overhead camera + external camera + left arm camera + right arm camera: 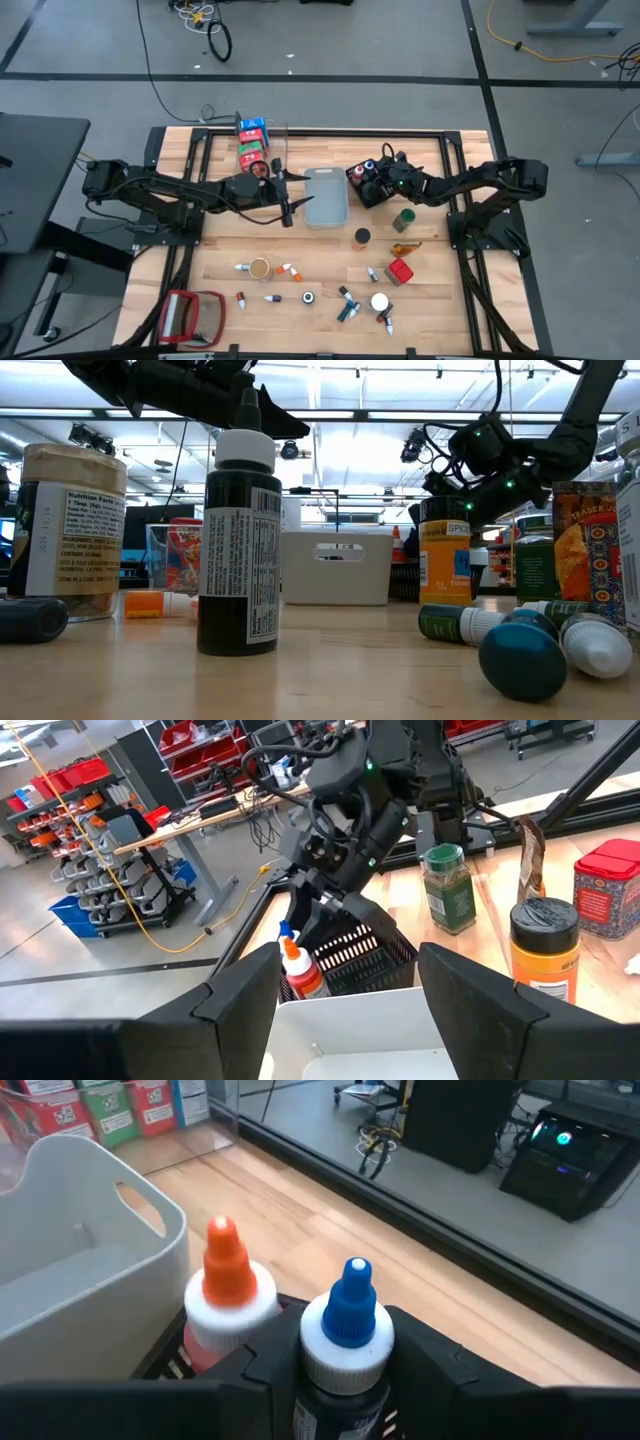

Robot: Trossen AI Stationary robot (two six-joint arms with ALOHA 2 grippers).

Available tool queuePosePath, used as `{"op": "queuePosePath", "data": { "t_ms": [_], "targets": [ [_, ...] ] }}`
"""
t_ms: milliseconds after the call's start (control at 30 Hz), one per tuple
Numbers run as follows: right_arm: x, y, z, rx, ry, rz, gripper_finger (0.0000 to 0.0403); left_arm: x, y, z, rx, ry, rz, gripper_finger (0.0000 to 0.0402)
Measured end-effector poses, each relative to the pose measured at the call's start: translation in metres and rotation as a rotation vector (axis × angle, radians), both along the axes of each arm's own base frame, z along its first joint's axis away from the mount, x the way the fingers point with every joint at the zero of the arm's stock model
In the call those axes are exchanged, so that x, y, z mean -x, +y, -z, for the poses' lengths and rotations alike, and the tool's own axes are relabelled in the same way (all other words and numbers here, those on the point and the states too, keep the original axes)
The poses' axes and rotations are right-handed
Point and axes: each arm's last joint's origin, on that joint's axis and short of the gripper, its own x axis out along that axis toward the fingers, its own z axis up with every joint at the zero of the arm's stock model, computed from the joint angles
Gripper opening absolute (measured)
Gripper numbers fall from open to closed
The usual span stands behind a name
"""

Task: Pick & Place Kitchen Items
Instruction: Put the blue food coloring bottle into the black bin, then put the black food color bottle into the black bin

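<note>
The right gripper [378,180] hangs over the black bin [366,187], its two fingers closed around a small bottle with a blue cap [350,1320]; just beside it in the same bin stands a bottle with an orange cap [226,1285]. The grey bin [327,197] sits just beside the black bin, near the middle of the surface [300,250]. The left gripper [290,196] hovers at the grey bin's other side with its fingers spread apart and nothing between them. Behind it, a clear bin [262,145] holds small blue, green and red cartons [252,143]. Near the black bin stand a green spice jar [404,219] and an orange-labelled jar [361,238]; a red tin [399,271] and what look like tiny capped bottles [345,303] lie scattered across the front of the surface, and a red-framed flat object [192,314] rests at one front corner.
</note>
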Motion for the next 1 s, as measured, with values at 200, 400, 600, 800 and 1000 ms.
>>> {"op": "queuePosePath", "data": {
  "t_ms": [200,400,600,800,1000],
  "targets": [
    [-0.001,-0.002,0.001,0.016,0.005,-0.013,0.0134,0.0,0.0,0.0,0.0,0.0,0.0,0.0247],
    [-0.002,-0.001,0.002,0.004,0.004,-0.057,0.0162,0.0,0.0,0.0,0.0,0.001,0.0,0.0247],
    [-0.001,-0.001,-0.001,0.033,0.02,-0.072,0.0207,0.0,0.0,0.0,0.0,0.001,0.0,0.0247],
    [0.004,0.001,-0.017,0.079,0.015,-0.095,0.0235,0.0,0.0,0.002,0.047,0.011,-0.007,0.0247],
    [0.015,0.009,-0.04,0.092,0.006,-0.109,0.0238,0.001,0.0,0.005,0.069,0.026,-0.01,0.0247]
  ]
}}
